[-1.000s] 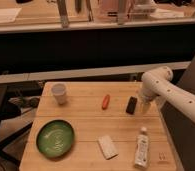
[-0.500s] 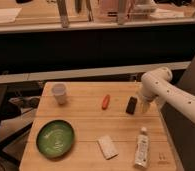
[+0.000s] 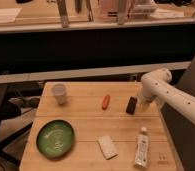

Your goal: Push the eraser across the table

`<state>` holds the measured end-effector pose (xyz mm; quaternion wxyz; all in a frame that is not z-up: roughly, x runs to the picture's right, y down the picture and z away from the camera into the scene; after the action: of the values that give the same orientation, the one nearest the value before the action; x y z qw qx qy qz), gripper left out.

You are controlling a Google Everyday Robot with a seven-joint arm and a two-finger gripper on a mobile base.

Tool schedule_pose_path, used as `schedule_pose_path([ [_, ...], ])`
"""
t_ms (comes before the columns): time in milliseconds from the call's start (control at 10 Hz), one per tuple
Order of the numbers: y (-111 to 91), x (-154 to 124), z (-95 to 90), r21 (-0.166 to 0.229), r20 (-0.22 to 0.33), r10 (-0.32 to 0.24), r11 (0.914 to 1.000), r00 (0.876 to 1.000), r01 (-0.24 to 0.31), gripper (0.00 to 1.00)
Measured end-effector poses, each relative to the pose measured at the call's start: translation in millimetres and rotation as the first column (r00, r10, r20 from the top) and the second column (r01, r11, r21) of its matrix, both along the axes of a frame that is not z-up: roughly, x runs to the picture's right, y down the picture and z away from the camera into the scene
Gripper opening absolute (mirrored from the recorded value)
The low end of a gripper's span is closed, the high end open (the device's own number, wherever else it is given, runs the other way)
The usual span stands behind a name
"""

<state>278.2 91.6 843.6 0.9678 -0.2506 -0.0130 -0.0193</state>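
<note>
The eraser [image 3: 132,105] is a small black oblong block lying on the right side of the light wooden table [image 3: 86,117]. My gripper [image 3: 141,104] hangs from the white arm that comes in from the right. It sits over the table just to the eraser's right; whether it is touching it or not, I cannot tell.
An orange carrot-like piece [image 3: 105,101] lies left of the eraser. A white cup [image 3: 59,93] stands at the back left and a green plate [image 3: 55,138] at the front left. A pale flat block [image 3: 107,147] and a white tube [image 3: 141,147] lie near the front edge.
</note>
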Motion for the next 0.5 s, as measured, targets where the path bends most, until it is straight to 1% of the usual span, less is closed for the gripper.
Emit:
schedule_pose_path([
  [100,0.8,0.6,1.6,0.001,-0.003,-0.001,1.0,1.0,0.001,0.36],
  [400,0.5,2.6,5.5,0.004,-0.009,-0.003,1.0,1.0,0.003,0.09],
  [500,-0.4,3.4,6.8,0.004,-0.011,-0.001,1.0,1.0,0.001,0.05],
])
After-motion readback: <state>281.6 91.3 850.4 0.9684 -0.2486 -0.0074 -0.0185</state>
